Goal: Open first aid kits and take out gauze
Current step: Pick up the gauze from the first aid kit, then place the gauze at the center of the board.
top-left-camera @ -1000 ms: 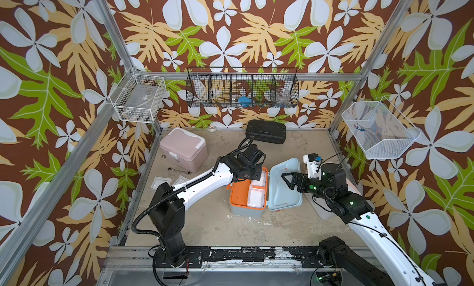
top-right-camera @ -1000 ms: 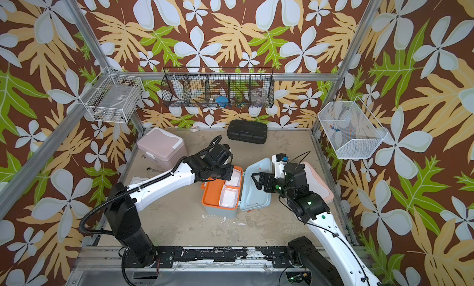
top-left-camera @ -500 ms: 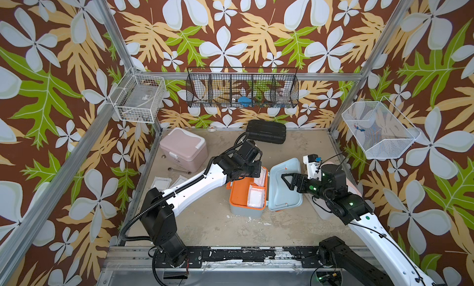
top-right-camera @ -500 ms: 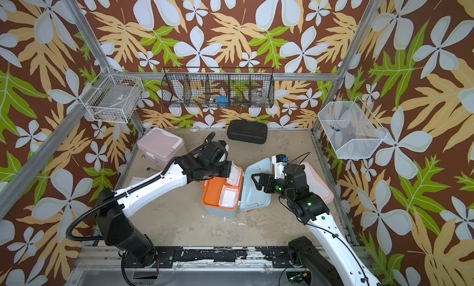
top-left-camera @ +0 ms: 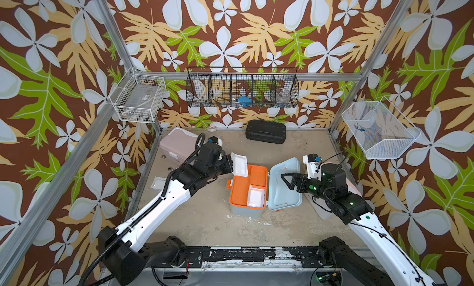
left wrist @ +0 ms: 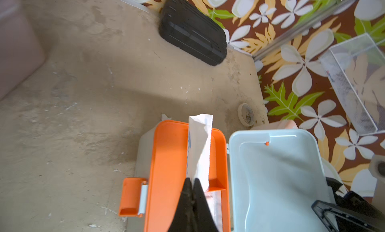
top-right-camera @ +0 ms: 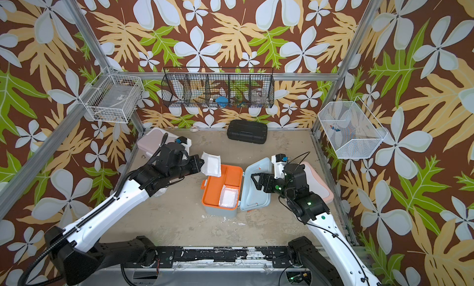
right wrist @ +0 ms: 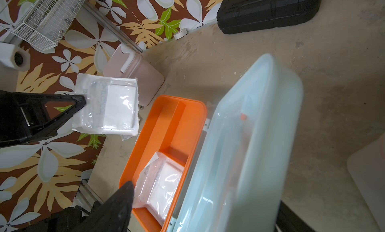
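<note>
- blue kit (top-left-camera: pixel 245 212) mid-table, open, lid (top-left-camera: pixel 283 195) swung over toward my right. My right pincer (top-left-camera: pixel 288 180) sits over the lid, jaws spread wide, nothing gripped that I can see.
- pink kit (top-left-camera: pixel 177 143) back-left, lid down. The white kit (top-right-camera: pixel 316 178) with peach trim is mostly hidden under my right arm; can't tell its latch.
- black case (top-left-camera: pixel 265 131) by the back wall, not part of the job.
- orange tray (top-left-camera: pixel 239 195) inside the blue kit: long compartment bare, small one holds a second gauze packet (top-left-camera: pixel 256 197).
- held gauze packet (top-left-camera: pixel 239 163) is in the air beside the kit's far-left corner, pinched at one edge by my left pincer (left wrist: pixel 191 182), clamped tight.
- handling guess: featherlight, floppy, slick film. Grab the sealed margin, not the pad; it could slip.
- flat clear packet (top-left-camera: pixel 158 182) on the table near the left wall, probably gauze.
</note>
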